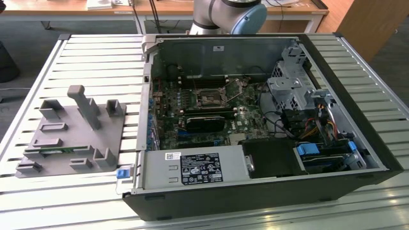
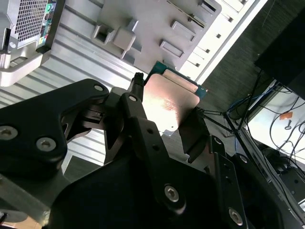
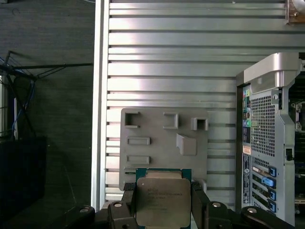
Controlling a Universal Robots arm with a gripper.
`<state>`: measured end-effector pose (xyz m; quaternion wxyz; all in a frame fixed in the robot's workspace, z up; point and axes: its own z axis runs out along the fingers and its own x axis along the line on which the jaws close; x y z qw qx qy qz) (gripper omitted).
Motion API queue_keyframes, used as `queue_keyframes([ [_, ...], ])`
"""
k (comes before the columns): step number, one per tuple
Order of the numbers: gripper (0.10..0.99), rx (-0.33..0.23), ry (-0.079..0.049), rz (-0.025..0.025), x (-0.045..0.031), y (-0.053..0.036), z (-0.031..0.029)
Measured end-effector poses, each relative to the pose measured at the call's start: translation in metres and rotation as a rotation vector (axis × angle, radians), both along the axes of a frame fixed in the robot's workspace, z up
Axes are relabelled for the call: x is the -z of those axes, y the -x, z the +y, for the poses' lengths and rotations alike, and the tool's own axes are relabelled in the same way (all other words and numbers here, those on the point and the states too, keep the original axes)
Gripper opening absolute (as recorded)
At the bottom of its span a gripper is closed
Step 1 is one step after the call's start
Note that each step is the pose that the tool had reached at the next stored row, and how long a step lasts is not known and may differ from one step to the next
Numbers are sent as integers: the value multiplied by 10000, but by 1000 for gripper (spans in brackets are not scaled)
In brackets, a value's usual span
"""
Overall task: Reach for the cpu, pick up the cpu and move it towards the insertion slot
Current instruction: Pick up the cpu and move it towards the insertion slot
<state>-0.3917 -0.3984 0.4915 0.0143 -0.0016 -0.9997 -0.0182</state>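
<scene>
Slatted pale metal worktop [image 1: 96, 52]. Dark floor [image 3: 47, 38] alongside, with loose cables [image 2: 240, 106]. Wooden desk [image 1: 64, 7] behind the worktop. Wooden panel [image 1: 374, 24] at the exterior view's right.

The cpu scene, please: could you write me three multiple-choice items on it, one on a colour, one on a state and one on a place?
1. The holder beside the computer case is:
A grey
B red
C blue

2. The computer case is:
A shut, with its panel on
B open, with its inside showing
C covered by a cloth

3. The cpu is:
A on the holder
B inside the computer case
C in the hand

Key:
1 A: the exterior view shows a plain grey plate.
2 B: the exterior view looks straight into the case.
3 C: in both wrist views the hand grips the cpu by two opposite edges.
</scene>
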Motion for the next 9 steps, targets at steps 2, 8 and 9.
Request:
queue_keyframes([
  [2, 545, 0, 0, 0, 0, -18, 0],
  [8, 545, 0, 0, 0, 0, -77, 0],
  [9, 545, 0, 0, 0, 0, -86, 0],
])
